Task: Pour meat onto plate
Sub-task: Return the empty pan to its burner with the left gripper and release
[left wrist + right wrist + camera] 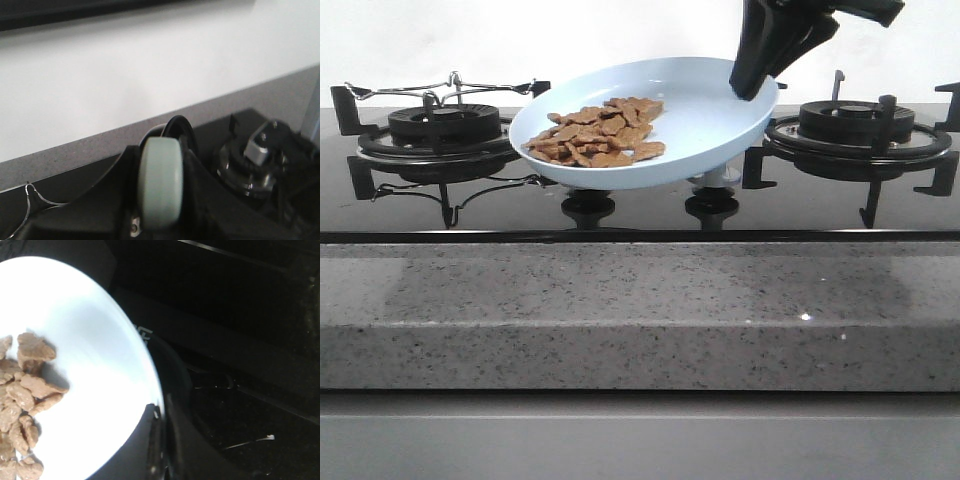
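The pale-blue plate (720, 110) hangs tilted above the middle of the cooktop, its left side lower. The meat (600, 132), a heap of small light-brown pieces, lies on the plate's lower left part. My right gripper (755, 85) comes down from above and is shut on the plate's right rim. The right wrist view shows the plate (100, 355), the meat (25, 400) and the gripper (159, 415) pinching the rim. My left gripper (161, 150) is outside the front view. It is shut on a pale-green rounded handle (161, 190), with a black ring just beyond it.
A left burner (442, 125) carries a wire stand (450, 85). A right burner (855, 125) stands under my right arm and shows in the left wrist view (255, 160). Two knobs (588, 205) sit below the plate. A speckled stone counter edge (640, 300) runs along the front.
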Robot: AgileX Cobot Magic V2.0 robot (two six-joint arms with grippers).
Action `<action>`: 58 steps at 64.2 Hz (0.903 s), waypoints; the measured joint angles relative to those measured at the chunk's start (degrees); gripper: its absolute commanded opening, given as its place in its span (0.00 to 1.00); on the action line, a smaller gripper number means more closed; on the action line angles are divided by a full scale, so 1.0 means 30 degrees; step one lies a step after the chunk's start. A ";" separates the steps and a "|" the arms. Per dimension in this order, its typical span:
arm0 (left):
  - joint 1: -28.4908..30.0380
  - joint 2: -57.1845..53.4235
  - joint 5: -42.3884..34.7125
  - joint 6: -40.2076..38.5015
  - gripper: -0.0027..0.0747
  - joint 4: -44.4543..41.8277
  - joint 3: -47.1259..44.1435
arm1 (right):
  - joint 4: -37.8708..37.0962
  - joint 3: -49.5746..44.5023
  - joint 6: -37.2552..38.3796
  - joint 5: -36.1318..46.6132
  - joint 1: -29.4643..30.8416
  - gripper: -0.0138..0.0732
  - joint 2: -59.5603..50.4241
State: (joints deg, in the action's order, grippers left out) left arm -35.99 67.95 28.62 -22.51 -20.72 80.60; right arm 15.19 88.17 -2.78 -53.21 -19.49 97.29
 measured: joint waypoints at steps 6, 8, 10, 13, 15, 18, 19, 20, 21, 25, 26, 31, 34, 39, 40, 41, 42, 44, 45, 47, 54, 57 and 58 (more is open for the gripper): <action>0.2898 -0.0520 -0.1589 0.1059 0.01 0.4216 -0.0928 | 0.0000 0.0000 0.0000 0.0000 0.0000 0.09 0.0000; 0.4010 -0.0605 -0.1932 0.1850 0.01 0.6022 -0.1371 | 0.0000 0.0000 -0.0009 0.0000 0.0000 0.09 0.0000; 0.4877 -0.0605 -0.2062 0.2668 0.01 0.7562 -0.1832 | 0.0000 0.0000 -0.0009 0.0000 0.0000 0.09 0.0000; 0.6131 -0.0564 -0.2111 0.4497 0.01 1.0075 -0.2390 | 0.0000 0.0000 -0.0009 0.0000 0.0000 0.09 0.0000; 0.7133 -0.0482 -0.2111 0.5764 0.01 1.2403 -0.2760 | 0.0000 0.0000 -0.0009 0.0000 0.0000 0.09 0.0000; 0.8302 -0.0333 -0.1876 0.7994 0.01 1.5507 -0.3361 | 0.0000 0.0000 -0.0009 0.0000 0.0000 0.09 0.0000; 0.8680 -0.0273 -0.1668 0.9265 0.01 1.6600 -0.3504 | 0.0000 0.0000 -0.0009 0.0000 0.0000 0.09 0.0000; 0.9048 -0.0208 -0.1515 1.0177 0.01 1.7715 -0.3631 | 0.0000 0.0000 -0.0041 0.0000 0.0000 0.09 0.0000; 0.9601 -0.0085 -0.1206 1.1568 0.01 1.9437 -0.3790 | 0.0000 0.0000 -0.0041 0.0000 0.0000 0.09 0.0000; 1.1231 0.0420 0.0117 1.5330 0.01 2.4733 -0.3990 | 0.0000 0.0000 -0.0041 0.0000 0.0000 0.09 0.0000; 1.1599 0.0570 0.0528 1.6201 0.01 2.5872 -0.4025 | 0.0000 0.0000 -0.0041 0.0000 0.0000 0.09 0.0000; 1.3509 0.1590 0.2995 1.9706 0.01 3.1201 -0.4017 | 0.0000 0.0000 -0.0041 0.0000 0.0000 0.09 0.0000; 1.4397 0.2255 0.4170 2.0636 0.01 3.3303 -0.4017 | 0.0000 0.0000 -0.0041 0.0000 0.0000 0.09 0.0000; 1.5769 0.3574 0.5161 2.1298 0.01 3.5974 -0.4017 | 0.0000 0.0000 -0.0041 0.0000 0.0000 0.09 0.0000; 1.5978 0.3822 0.5206 2.1338 0.01 3.6366 -0.4017 | 0.0000 0.0000 -0.0041 0.0000 0.0000 0.09 0.0000; 1.6169 0.4081 0.5243 2.1375 0.01 3.6727 -0.4017 | 0.0000 0.0000 -0.0041 0.0000 0.0000 0.09 0.0000; 1.6343 0.4336 0.5285 2.1377 0.01 3.7076 -0.4017 | 0.0000 0.0000 -0.0041 0.0000 0.0000 0.09 0.0000; 1.6714 0.4986 0.5285 2.1417 0.01 3.7769 -0.4017 | 0.0000 0.0000 -0.0041 0.0000 0.0000 0.09 0.0000; 1.6834 0.5253 0.5240 2.1417 0.01 3.8217 -0.4017 | 0.0000 0.0000 -0.0041 0.0000 0.0000 0.09 0.0000; 1.7052 0.5753 0.5198 2.1417 0.01 3.8758 -0.4017 | 0.0000 0.0000 -0.0041 0.0000 0.0000 0.09 0.0000; 1.7485 0.7441 0.4957 2.1444 0.01 3.9986 -0.4017 | 0.0000 0.0000 -0.0041 0.0000 0.0000 0.09 0.0000; 1.7513 0.8100 0.4957 2.1460 0.01 4.0169 -0.4017 | 0.0000 0.0000 -0.0041 0.0000 0.0000 0.09 0.0000; 1.7513 0.8281 0.4957 2.1460 0.01 4.0164 -0.4017 | 0.0000 0.0000 -0.0041 0.0000 0.0000 0.09 0.0000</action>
State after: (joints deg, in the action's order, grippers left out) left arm 16.55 92.79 43.49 41.87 99.78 68.55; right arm 15.19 88.17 -2.90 -53.21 -19.49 97.29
